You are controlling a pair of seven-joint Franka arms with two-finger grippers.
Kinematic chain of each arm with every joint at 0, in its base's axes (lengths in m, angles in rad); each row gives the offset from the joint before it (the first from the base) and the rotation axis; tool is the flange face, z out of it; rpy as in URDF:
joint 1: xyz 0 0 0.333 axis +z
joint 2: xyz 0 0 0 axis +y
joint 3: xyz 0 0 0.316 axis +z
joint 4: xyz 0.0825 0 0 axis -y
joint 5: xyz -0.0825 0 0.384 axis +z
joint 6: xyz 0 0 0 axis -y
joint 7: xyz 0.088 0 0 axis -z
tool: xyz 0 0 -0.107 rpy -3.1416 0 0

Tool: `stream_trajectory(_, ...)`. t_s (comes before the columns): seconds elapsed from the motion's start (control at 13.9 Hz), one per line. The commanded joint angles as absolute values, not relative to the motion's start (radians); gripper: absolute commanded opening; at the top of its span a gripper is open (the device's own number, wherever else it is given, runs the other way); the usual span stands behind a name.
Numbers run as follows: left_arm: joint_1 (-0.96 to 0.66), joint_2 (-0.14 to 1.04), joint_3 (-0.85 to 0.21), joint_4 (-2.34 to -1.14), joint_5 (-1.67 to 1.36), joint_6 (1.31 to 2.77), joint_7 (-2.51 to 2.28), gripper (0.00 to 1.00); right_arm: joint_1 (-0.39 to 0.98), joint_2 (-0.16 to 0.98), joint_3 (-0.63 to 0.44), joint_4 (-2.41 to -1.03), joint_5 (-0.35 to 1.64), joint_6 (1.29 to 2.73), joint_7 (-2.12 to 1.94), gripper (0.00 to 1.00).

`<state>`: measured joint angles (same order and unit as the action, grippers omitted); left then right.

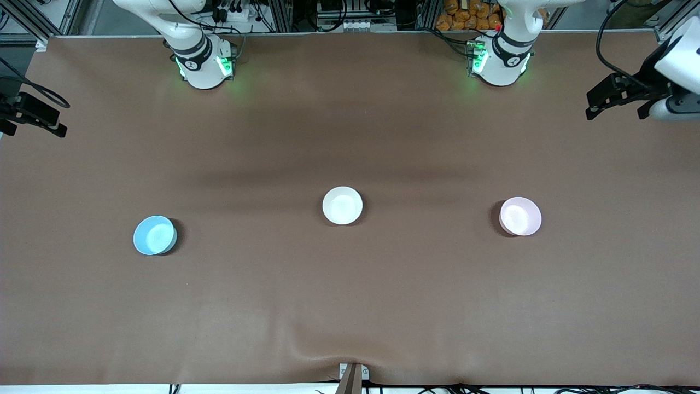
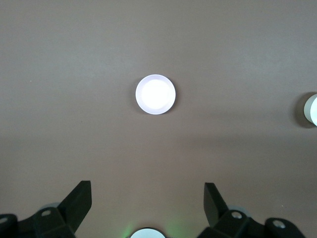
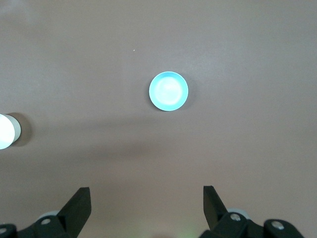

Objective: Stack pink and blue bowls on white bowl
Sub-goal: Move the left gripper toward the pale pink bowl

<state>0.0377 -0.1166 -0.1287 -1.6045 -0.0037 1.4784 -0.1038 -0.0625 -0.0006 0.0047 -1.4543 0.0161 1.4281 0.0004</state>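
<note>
Three small bowls stand apart in a row on the brown table. The blue bowl (image 1: pixel 155 235) is toward the right arm's end, the white bowl (image 1: pixel 342 205) is in the middle, and the pink bowl (image 1: pixel 520 216) is toward the left arm's end. My left gripper (image 2: pixel 147 191) is open and empty, high over the table between its base and the pink bowl (image 2: pixel 155 94). The white bowl (image 2: pixel 312 110) shows at the edge of the left wrist view. My right gripper (image 3: pixel 146 196) is open and empty, high over the table, with the blue bowl (image 3: pixel 168 91) and the white bowl (image 3: pixel 7 131) in its wrist view.
The two arm bases (image 1: pixel 203 65) (image 1: pixel 500 60) stand along the table edge farthest from the front camera. A small bracket (image 1: pixel 351 376) sits at the nearest edge. Dark gear (image 1: pixel 623 96) (image 1: pixel 33 112) hangs over both ends of the table.
</note>
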Motion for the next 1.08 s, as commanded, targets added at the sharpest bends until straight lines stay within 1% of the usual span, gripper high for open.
stream_trajectory(0.0,0.037,-0.137,-0.123,-1.612,0.021,1.451,-0.112,1.0,-0.061,0.002,0.006,-1.443,0.017,1.419,0.015,1.0)
stream_trajectory(0.07,0.029,-0.124,-0.112,-1.571,0.031,1.428,-0.109,1.0,-0.061,0.002,0.006,-1.443,0.017,1.419,0.014,1.0)
stream_trajectory(0.14,0.034,-0.086,-0.11,-1.537,0.038,1.418,-0.106,1.0,-0.061,0.002,0.006,-1.443,0.017,1.417,0.014,1.0)
stream_trajectory(0.22,0.032,-0.071,-0.11,-1.52,0.049,1.417,-0.101,1.0,-0.061,0.002,0.006,-1.443,0.017,1.417,0.014,1.0)
stream_trajectory(1.01,0.041,-0.029,-0.109,-1.52,0.044,1.42,-0.098,1.0,-0.061,0.002,0.006,-1.443,0.017,1.417,0.014,1.0)
